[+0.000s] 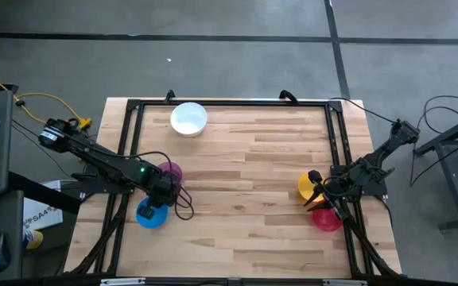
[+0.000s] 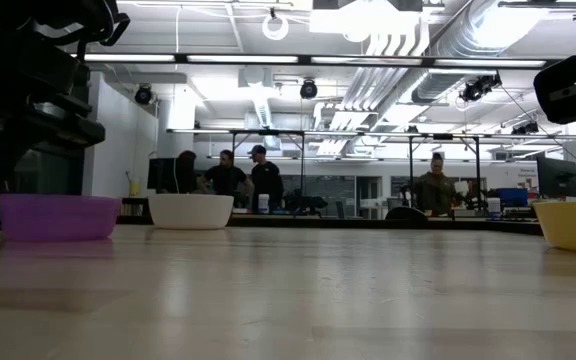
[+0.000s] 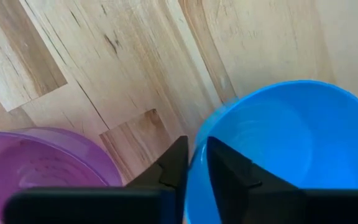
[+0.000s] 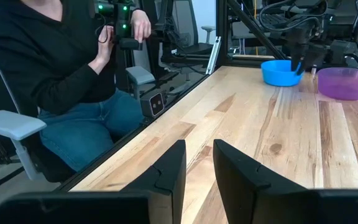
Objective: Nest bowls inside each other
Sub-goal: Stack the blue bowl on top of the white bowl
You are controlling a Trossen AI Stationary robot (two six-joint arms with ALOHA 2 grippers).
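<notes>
Left wrist view pretty much tells the story: the left gripper [image 3: 192,163] has its two fingers nearly pressed together with the near rim of the blue bowl [image 3: 278,149] running right through the thin gap, one finger inside the bowl and one outside. Looks to me like a rim pinch that's either just landed or about to.

Just beside it, off the outer finger, sits the purple bowl [image 3: 39,165], upright and close to the blue one but not touching as far as I can see. That's the relation that matters, I reckon: blue goes up and a short hop sideways into purple, and the left arm is clearly the nearer one for both.

From the high view, the blue bowl [image 1: 151,213] is at the table's [image 1: 253,159] near-left, the purple bowl [image 1: 171,171] just past it, mostly under the arm.

Over on the far side, the right gripper [image 1: 322,193] waits between the yellow bowl [image 1: 307,186] and the red-pink bowl [image 1: 327,218]. Its fingers stand a little apart with nothing between them in its own wrist view.

Farthest off, the white bowl [image 1: 188,119] sits alone near the back edge, well apart from everything.
</notes>
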